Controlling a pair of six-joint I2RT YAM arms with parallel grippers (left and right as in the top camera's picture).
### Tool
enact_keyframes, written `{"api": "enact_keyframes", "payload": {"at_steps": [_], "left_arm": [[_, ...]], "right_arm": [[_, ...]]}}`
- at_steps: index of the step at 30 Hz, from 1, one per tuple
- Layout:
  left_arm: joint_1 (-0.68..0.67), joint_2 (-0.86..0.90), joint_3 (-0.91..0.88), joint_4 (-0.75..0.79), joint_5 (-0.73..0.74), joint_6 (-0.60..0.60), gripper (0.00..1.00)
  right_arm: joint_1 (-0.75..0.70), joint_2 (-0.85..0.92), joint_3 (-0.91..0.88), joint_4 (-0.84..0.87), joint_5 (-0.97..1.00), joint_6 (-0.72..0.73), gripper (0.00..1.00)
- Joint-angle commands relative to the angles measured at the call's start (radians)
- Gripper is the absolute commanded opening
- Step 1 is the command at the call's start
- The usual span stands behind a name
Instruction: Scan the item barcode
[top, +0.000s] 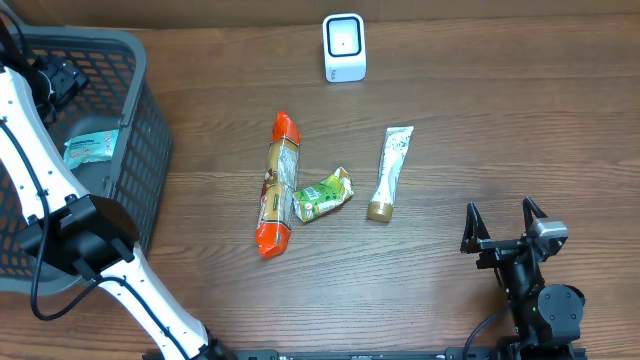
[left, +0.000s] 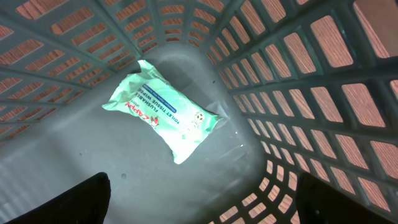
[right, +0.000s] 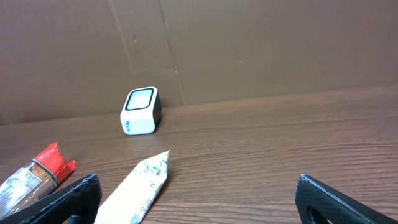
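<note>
A white barcode scanner stands at the back of the table. A mint-green wipes pack lies flat on the floor of the grey basket. My left gripper hangs open above the pack inside the basket, touching nothing. On the table lie an orange-ended snack pack, a green packet and a white tube. My right gripper stands open well above the table at the front right, empty, with the tube's tail just ahead of its left finger.
The basket's lattice walls rise close round the left gripper on the right and top. A brown cardboard wall closes off the back of the table behind the scanner. Bare wood lies between the tube and the right edge.
</note>
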Motion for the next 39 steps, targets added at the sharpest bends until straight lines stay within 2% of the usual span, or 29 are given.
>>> {"api": "enact_keyframes", "payload": {"at_steps": [1, 8, 18, 29, 33, 39], "left_arm": [[-0.006, -0.043, -0.007, -0.001, 0.019, -0.003, 0.87], [-0.006, -0.220, -0.007, -0.072, 0.006, 0.002, 0.86], [-0.058, -0.365, -0.007, -0.198, -0.050, 0.032, 0.75], [-0.180, -0.565, -0.016, -0.200, -0.058, 0.096, 0.70], [-0.203, -0.661, -0.097, -0.200, -0.110, 0.088, 0.70], [-0.203, -0.845, -0.349, -0.139, -0.183, 0.050, 0.70]], "right_arm": [[0.008, -0.011, -0.011, 0.004, 0.006, 0.003, 1.00], [0.008, -0.011, -0.011, 0.004, 0.006, 0.003, 1.00], [0.008, -0.012, -0.011, 0.004, 0.006, 0.003, 1.00], [0.008, -0.011, -0.011, 0.004, 0.006, 0.003, 1.00], [0.008, -0.012, -0.011, 0.004, 0.006, 0.003, 1.00], [0.008, -0.012, -0.011, 0.004, 0.006, 0.003, 1.00]]}}
